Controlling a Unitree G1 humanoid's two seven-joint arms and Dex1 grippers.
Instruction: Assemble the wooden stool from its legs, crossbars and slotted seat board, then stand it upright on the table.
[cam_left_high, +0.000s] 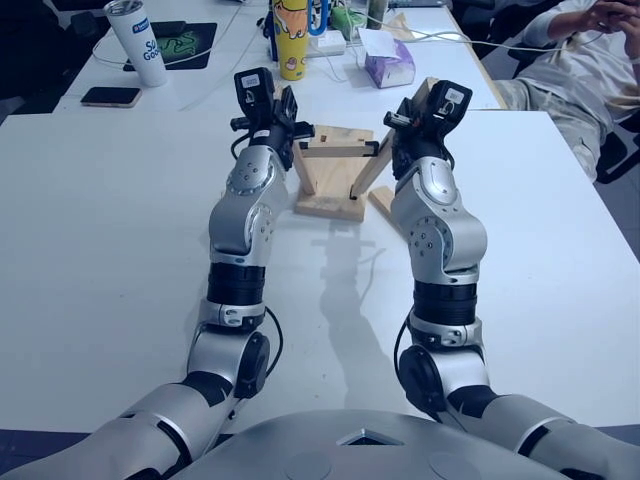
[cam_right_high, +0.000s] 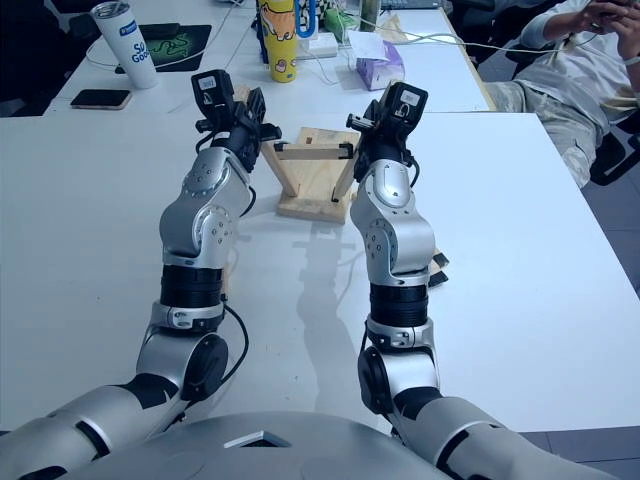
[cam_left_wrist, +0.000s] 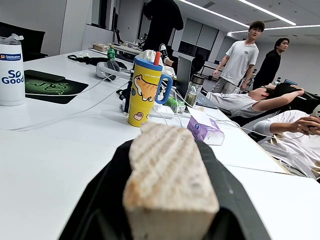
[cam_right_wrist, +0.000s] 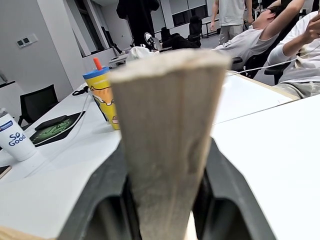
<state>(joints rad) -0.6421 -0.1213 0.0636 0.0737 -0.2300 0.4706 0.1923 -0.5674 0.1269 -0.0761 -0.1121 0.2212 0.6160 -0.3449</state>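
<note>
The wooden stool lies upside down mid-table, its slotted seat board (cam_left_high: 328, 206) flat on the surface. Two legs rise from it, joined by a crossbar (cam_left_high: 338, 150). My left gripper (cam_left_high: 286, 126) is shut on the left leg (cam_left_wrist: 168, 170), whose end grain sits between the black fingers (cam_left_wrist: 107, 200) in the left wrist view. My right gripper (cam_left_high: 402, 124) is shut on the slanted right leg (cam_right_wrist: 168, 125), which stands up between its pads. A loose wooden piece (cam_left_high: 381, 201) lies on the table beside the right forearm.
Behind the stool stand a yellow cartoon cup (cam_left_high: 291, 38), a purple tissue pack (cam_left_high: 390, 68) and cables. A white tumbler (cam_left_high: 138, 40), a phone (cam_left_high: 110, 96) and a dark mouse pad (cam_left_high: 185, 44) are at the back left. A seated person is at the back right.
</note>
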